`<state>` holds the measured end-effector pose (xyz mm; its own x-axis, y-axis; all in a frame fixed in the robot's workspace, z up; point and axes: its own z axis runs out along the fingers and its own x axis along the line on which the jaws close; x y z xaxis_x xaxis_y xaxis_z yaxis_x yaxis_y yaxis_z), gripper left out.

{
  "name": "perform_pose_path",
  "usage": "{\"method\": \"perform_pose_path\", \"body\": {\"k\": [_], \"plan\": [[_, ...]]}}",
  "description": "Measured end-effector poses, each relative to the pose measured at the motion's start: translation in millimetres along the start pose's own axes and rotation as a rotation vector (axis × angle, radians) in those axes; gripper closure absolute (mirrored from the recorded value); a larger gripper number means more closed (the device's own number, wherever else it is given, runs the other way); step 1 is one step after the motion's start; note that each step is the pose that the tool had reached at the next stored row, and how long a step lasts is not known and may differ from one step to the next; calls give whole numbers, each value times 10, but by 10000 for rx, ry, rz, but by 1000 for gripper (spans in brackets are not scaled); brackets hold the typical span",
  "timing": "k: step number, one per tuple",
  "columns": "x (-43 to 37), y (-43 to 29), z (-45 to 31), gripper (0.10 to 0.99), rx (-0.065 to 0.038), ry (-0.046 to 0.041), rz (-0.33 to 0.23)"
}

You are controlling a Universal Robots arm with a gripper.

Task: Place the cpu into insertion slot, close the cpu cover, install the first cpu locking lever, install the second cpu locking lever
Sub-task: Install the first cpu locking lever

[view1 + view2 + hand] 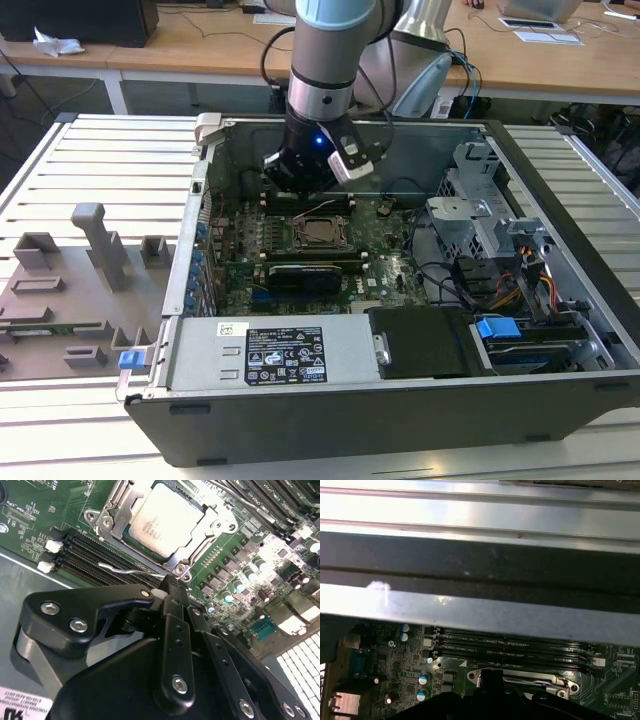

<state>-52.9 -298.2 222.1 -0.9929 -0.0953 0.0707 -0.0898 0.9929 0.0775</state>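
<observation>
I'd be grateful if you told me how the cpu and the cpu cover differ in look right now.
The cpu is a solid pale square plate with a matte silver-tan top; the cpu cover is a shiny metal frame with an open window. The cpu lies inside and shows through that window, while the cover runs around its edges, closed down over it. Both are square and lie flat on the green board, just beyond the gripper.

Slatted white metal workbench (90, 150) underfoot of scene. Long wooden desk (200, 45) across 12 o'clock; papers (545, 35) at 1 o'clock. Grey moulded fixtures (70, 290) at 9 o'clock.
</observation>
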Motion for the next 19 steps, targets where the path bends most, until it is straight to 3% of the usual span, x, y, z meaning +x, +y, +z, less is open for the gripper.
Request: {"method": "perform_pose_path", "body": {"k": [3, 9, 19], "plan": [[-3, 0, 35, 980, -1, 1, 0], [-54, 70, 64, 980, -1, 6, -2], [-322, 61, 109, 980, -9, 93, 5]]}}
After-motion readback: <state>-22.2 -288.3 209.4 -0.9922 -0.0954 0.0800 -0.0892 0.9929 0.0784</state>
